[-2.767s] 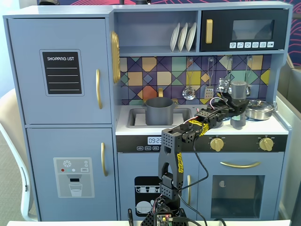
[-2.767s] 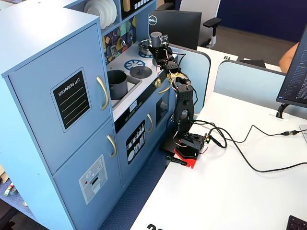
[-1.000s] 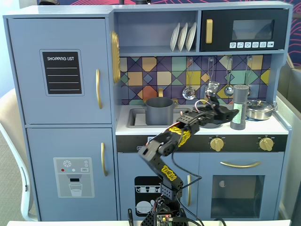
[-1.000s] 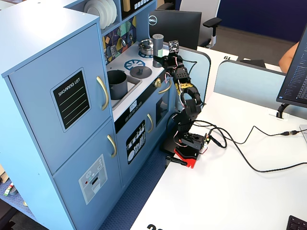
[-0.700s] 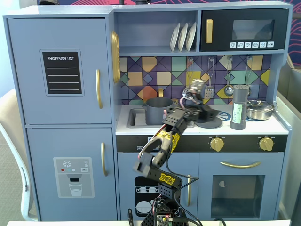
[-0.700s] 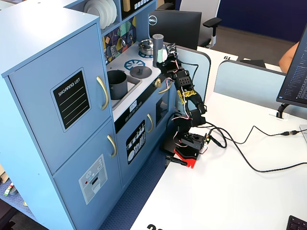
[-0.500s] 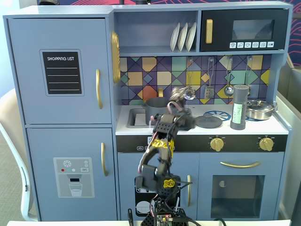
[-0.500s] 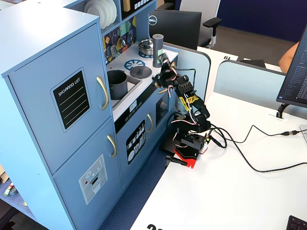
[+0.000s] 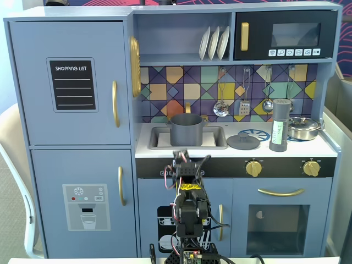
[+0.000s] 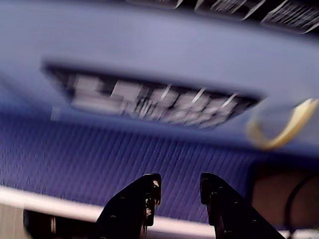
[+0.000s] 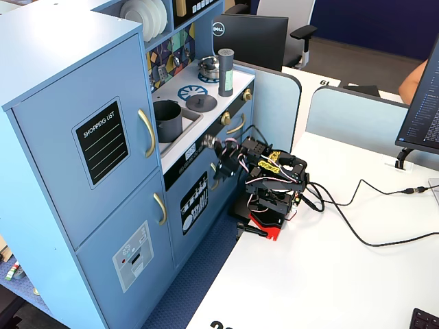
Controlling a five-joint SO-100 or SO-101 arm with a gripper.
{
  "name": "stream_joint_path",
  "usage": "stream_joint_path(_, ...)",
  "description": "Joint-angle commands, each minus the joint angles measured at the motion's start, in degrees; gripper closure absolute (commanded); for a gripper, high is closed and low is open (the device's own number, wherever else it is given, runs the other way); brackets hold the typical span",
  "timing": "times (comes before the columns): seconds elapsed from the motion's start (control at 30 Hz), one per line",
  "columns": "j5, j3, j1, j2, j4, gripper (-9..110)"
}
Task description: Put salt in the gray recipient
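Note:
The salt [image 9: 280, 125] is a tall slim gray shaker with a pale green label. It stands upright on the counter at the right, between the flat lid and the silver pan, and also shows in the other fixed view [image 11: 226, 62]. The gray recipient [image 9: 185, 130] is a dark gray pot standing in the sink [image 11: 167, 120]. My gripper [image 9: 181, 159] is low in front of the counter edge below the pot, far from the salt [image 11: 209, 142]. In the blurred wrist view my gripper [image 10: 180, 181] is open and empty, facing the blue cabinet front.
A flat round gray lid [image 9: 243, 142] lies on the counter between the sink and the salt. A shiny silver pan [image 9: 303, 127] sits at the far right. Gold knobs [image 9: 253, 168] line the stove front. Cables [image 11: 357, 233] run across the white table behind the arm.

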Motion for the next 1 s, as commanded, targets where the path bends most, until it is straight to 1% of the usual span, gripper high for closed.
stream_joint_path(0.0, 1.32, 6.77, -2.64, 2.11, -2.46, 101)
stream_joint_path(0.1, 1.58, 10.9, -3.43, 4.22, -1.58, 101)
stream_joint_path(0.3, -3.25, 16.7, -2.99, 9.14, 6.06, 100)
stream_joint_path(0.4, -0.88, 16.7, -3.25, 10.37, 7.47, 98)
stream_joint_path(0.57, 1.67, 16.7, -0.18, 16.35, 11.16, 96)
stream_joint_path(0.67, 7.38, 16.7, 1.14, 16.35, 11.78, 95)
stream_joint_path(0.97, 7.12, 16.7, 1.49, 16.35, 11.78, 95)
